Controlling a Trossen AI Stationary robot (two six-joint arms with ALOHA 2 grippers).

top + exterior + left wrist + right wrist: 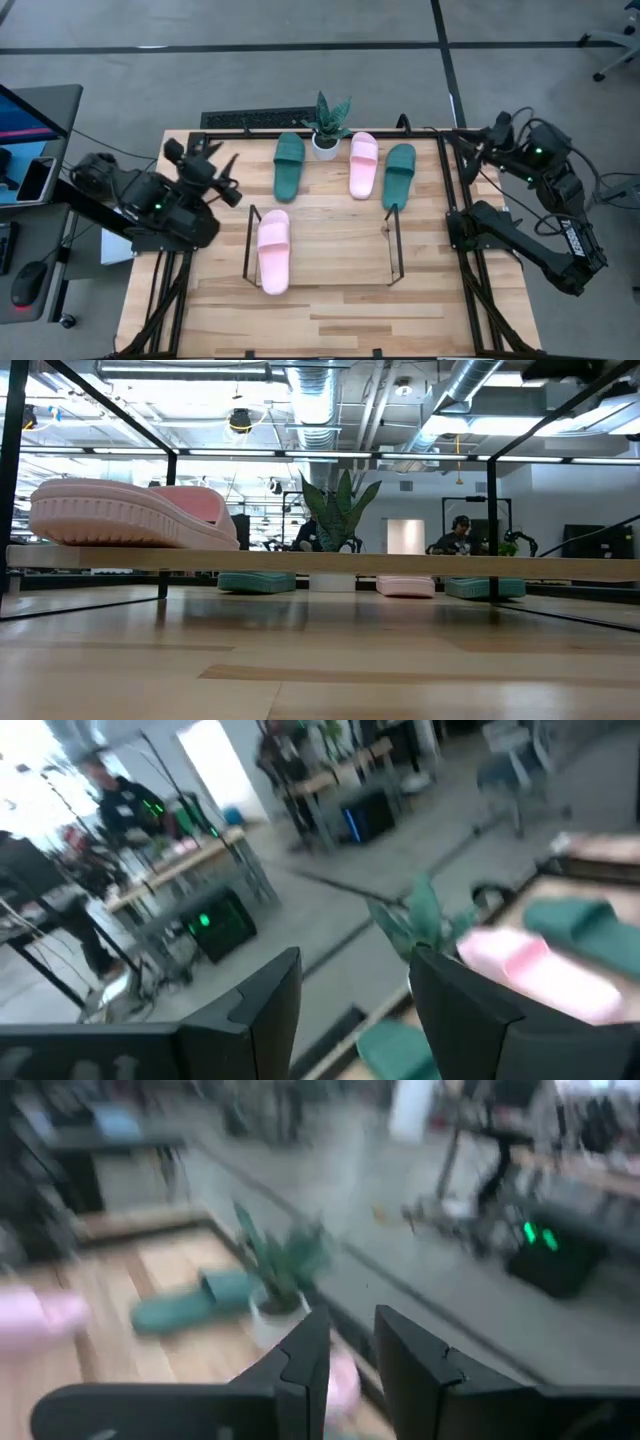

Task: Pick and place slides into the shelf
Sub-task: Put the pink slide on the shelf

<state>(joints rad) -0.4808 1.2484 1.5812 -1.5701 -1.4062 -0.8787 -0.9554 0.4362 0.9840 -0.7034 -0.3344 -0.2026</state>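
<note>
High view: potted plant [326,126] stands between slides; left end effector [226,180] spread, empty.

**Two dark arms, green lights**

We see matte black, blocky jointed arms. The left arm [150,205] and the right arm [535,225] each carry a small green indicator light and loose black cables. The right arm's lower link bears white lettering, unreadable to us.

Left pincer [232,180] open, empty; right pincer [470,152] apparently narrowly parted.
</note>
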